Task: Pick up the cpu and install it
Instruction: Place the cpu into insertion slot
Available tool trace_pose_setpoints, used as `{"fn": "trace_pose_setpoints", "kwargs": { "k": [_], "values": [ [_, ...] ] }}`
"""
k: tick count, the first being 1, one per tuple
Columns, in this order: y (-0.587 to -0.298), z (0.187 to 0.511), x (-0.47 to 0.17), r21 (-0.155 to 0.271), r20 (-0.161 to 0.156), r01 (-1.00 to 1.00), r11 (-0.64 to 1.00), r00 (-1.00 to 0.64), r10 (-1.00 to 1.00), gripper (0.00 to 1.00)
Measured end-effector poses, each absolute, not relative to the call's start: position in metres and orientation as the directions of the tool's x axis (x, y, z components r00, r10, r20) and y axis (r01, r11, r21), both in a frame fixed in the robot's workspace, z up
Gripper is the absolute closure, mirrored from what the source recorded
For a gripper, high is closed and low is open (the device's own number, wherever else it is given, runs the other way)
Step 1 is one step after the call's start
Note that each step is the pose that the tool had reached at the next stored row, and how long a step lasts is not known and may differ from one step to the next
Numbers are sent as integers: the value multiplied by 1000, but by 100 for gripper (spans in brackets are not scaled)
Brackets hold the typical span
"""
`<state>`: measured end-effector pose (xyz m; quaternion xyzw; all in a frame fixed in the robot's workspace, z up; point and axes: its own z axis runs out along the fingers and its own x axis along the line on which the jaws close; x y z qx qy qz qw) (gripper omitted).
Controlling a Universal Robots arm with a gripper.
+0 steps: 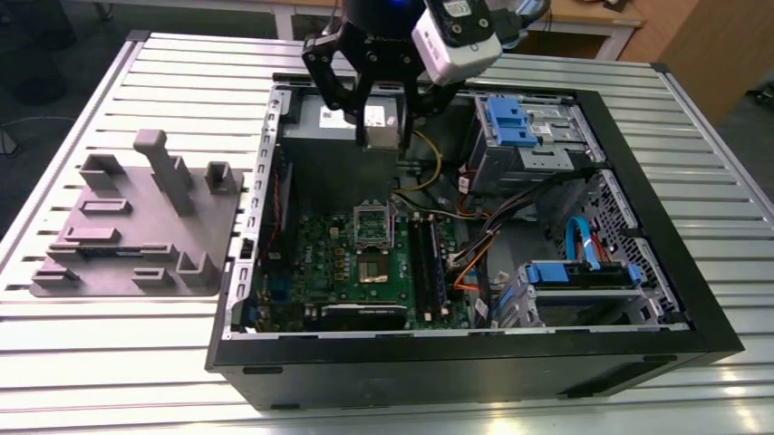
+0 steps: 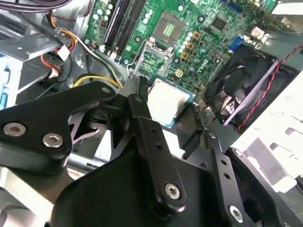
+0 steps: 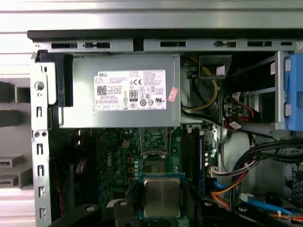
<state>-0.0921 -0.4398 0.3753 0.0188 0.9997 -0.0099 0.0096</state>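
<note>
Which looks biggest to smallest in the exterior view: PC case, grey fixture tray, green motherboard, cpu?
1. PC case
2. grey fixture tray
3. green motherboard, close to the tray and partly hidden by the case, so 2 and 3 are unsure
4. cpu, clearly smallest, held in the gripper

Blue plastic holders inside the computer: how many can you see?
2, both on the exterior view's right: the far blue holder tops a drive cage, the near blue holder sits beside a blue cable. Others may be hidden.
</note>
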Motion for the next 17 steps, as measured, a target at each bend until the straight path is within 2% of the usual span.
{"fn": "trace_pose_setpoints", "kwargs": {
  "k": [17],
  "values": [
    [-455, 346, -93, -20, -18, -22, 1000, -1000, -22, 53]
  ]
}}
